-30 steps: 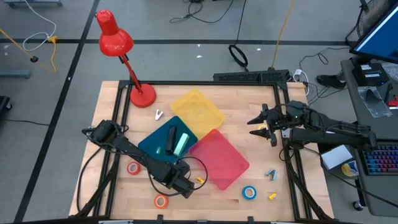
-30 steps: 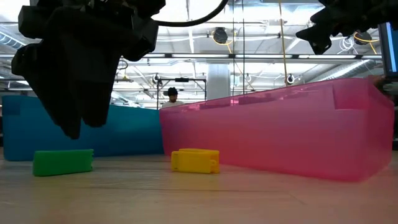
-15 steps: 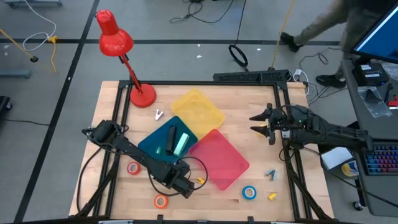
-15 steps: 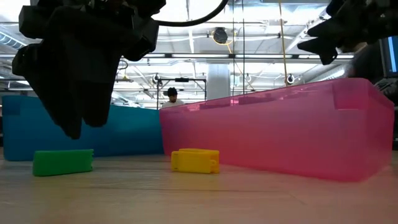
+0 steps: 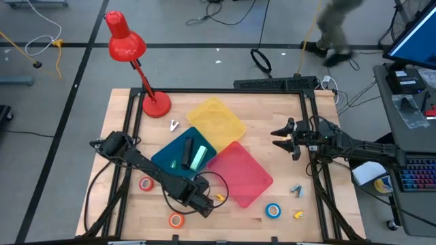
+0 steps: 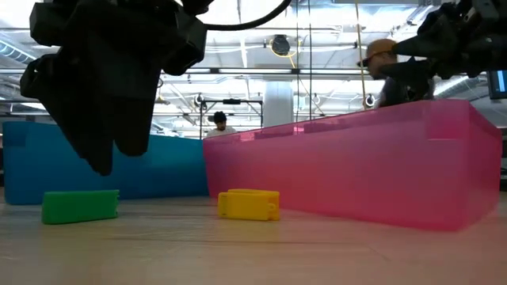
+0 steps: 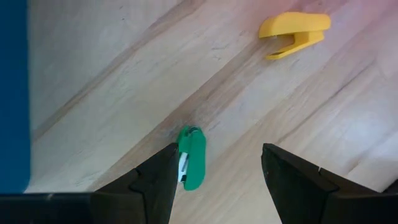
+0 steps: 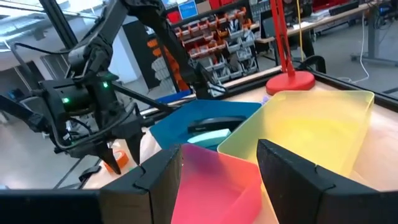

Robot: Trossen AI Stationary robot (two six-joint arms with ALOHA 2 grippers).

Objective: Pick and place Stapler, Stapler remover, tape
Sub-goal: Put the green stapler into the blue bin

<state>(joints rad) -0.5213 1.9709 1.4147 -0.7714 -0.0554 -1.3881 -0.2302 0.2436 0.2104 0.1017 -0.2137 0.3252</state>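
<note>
Near the front edge, left of the pink tray: the left claw [image 5: 202, 204] hangs low over the wood, fingers spread wide with nothing between them.
Under the claw: a small green staple remover [image 7: 191, 157] lies flat on the table, just inside one fingertip [image 7: 163, 169] in the left wrist view, so it sits off-centre in the gap.
Next to it: a yellow staple remover [image 7: 294, 33] lies nearby on the bare wood, close to the pink tray [image 5: 240, 175].
Handling, as I judge it: the green piece looks like light, stiff plastic, smooth enough to skid or spin if only one finger pushes it.
Where to grip: across its narrow width near the middle of the body, with both fingers set down on either side first; the claw seems to need a small sideways shift to centre it.
Trays: the blue tray [image 5: 169, 158] already holds a dark stapler [image 5: 187, 151] and a pale green stapler [image 5: 198, 158]; a yellow tray [image 5: 216, 120] sits behind it.
Tape: an orange roll [image 5: 176, 220] and a red roll [image 5: 146, 184] lie left of the claw, a blue roll [image 5: 273, 210] to the right of the pink tray.
Right claw [image 5: 284, 139]: raised at the right side of the table, open and empty, waiting.
Lamp: a red desk lamp [image 5: 129, 50] stands at the back left.
</note>
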